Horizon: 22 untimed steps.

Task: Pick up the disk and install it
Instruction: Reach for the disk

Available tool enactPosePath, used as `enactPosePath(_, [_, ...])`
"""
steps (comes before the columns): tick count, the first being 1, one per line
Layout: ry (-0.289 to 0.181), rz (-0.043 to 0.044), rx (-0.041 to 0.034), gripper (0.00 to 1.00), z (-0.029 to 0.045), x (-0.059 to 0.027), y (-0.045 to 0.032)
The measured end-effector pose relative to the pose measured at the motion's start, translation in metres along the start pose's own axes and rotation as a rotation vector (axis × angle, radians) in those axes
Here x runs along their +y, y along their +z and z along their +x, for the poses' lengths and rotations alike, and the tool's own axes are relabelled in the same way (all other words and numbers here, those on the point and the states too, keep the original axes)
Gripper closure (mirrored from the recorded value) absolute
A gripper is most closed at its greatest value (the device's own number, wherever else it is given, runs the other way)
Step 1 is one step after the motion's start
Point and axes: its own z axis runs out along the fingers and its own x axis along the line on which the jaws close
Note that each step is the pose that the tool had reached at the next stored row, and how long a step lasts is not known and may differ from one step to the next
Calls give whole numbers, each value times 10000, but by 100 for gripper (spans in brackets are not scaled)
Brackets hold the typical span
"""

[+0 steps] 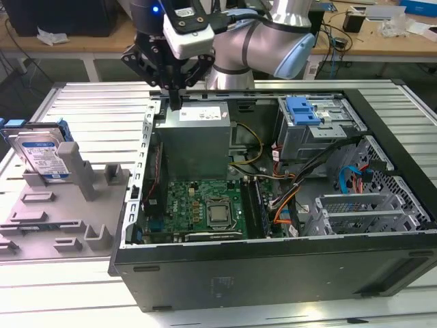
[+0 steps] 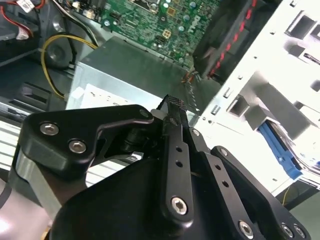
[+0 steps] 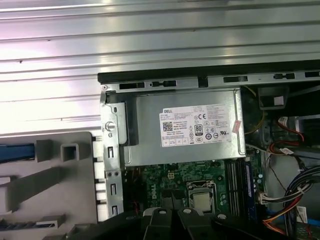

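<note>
Hanging above the grey power supply (image 1: pixel 198 137) at the far edge of the open computer case (image 1: pixel 273 273), your gripper (image 1: pixel 176 102) is closed and holds nothing. The disk (image 1: pixel 39 154) stands upright in the grey holder (image 1: pixel 82 205) on the bench (image 1: pixel 68 297), at the exterior view's left and well apart from the gripper. By the look of it, both pickup and installation are not yet done.

We see the arm's gripper (image 1: pixel 175 101) poised over the open computer case (image 1: pixel 273 270), its fingers drawn together and empty, their tips just above a corner of the grey power supply (image 1: pixel 198 133). Well apart, at the exterior view's left, the disk (image 1: pixel 42 156) stands upright in a grey holder (image 1: pixel 75 205) on the slatted metal table (image 1: pixel 89 96). Inside the case lie the green motherboard (image 1: pixel 198 201) and a silver cage (image 1: pixel 321 130) with a blue clip (image 1: pixel 302 109).
</note>
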Motion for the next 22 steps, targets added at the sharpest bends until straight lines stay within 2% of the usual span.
enactPosePath(9, [33,1,-2,89,303,60,-4])
enactPosePath(14, [48,2,-3,89,604,141,-8])
enactPosePath(22, [55,2,-3,89,898,205,-12])
